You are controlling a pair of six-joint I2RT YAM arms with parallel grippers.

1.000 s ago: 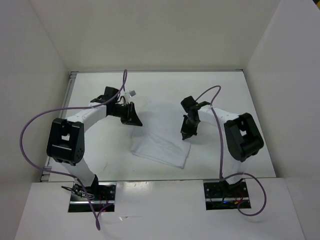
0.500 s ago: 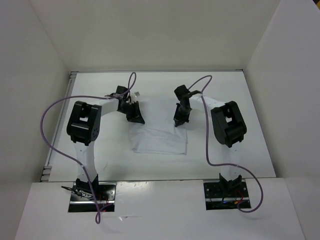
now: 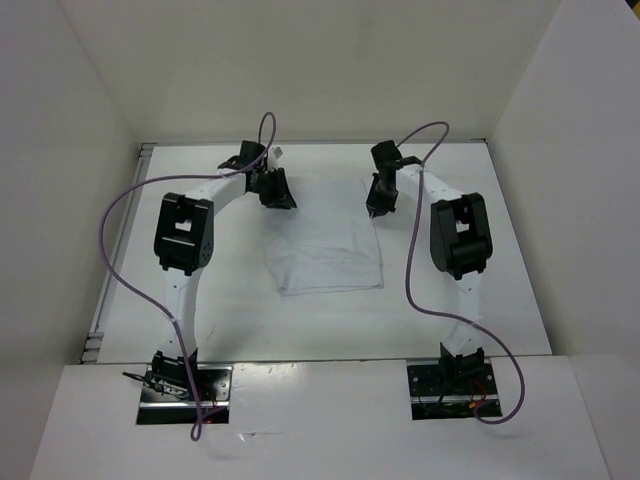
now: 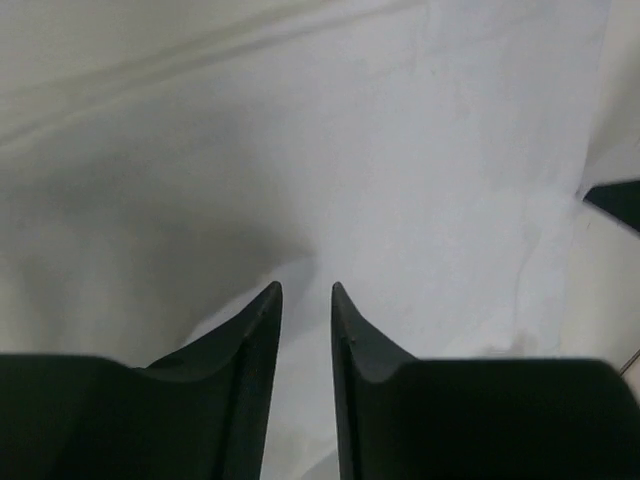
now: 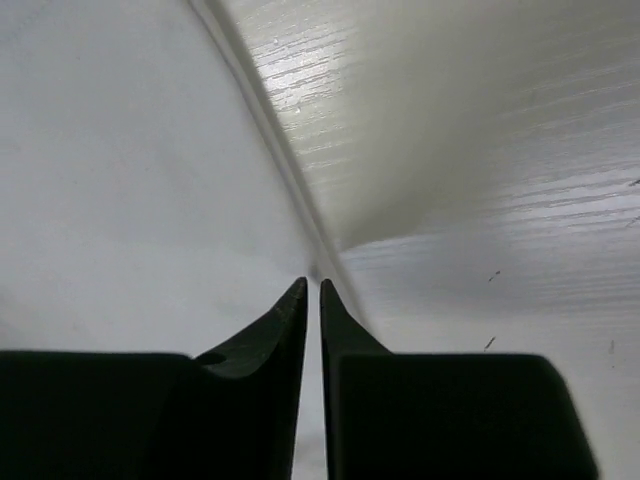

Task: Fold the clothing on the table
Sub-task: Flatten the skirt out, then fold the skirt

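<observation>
Toward the far middle of the counter (image 3: 520, 200) lies the clothing (image 3: 325, 245), a fairly neat white rectangle with soft wrinkles, its near edge well short of the arm bases. Each arm reaches to a far corner of it. The left end effector (image 4: 306, 288) hangs over the cloth with its jaws a little apart and nothing between them. The right end effector (image 5: 312, 283) sits at the cloth's edge with only a sliver of a gap, and nothing visibly in it. This looks like the release at the close of a fold. The next move probably calls for lifting both arms straight up so the corners are not dragged, then choosing a fresh edge to grip. White walls (image 3: 300, 70) close in three sides, a metal strip (image 3: 134, 185) lines the left edge, and the matte counter gives little contrast with the cloth.
</observation>
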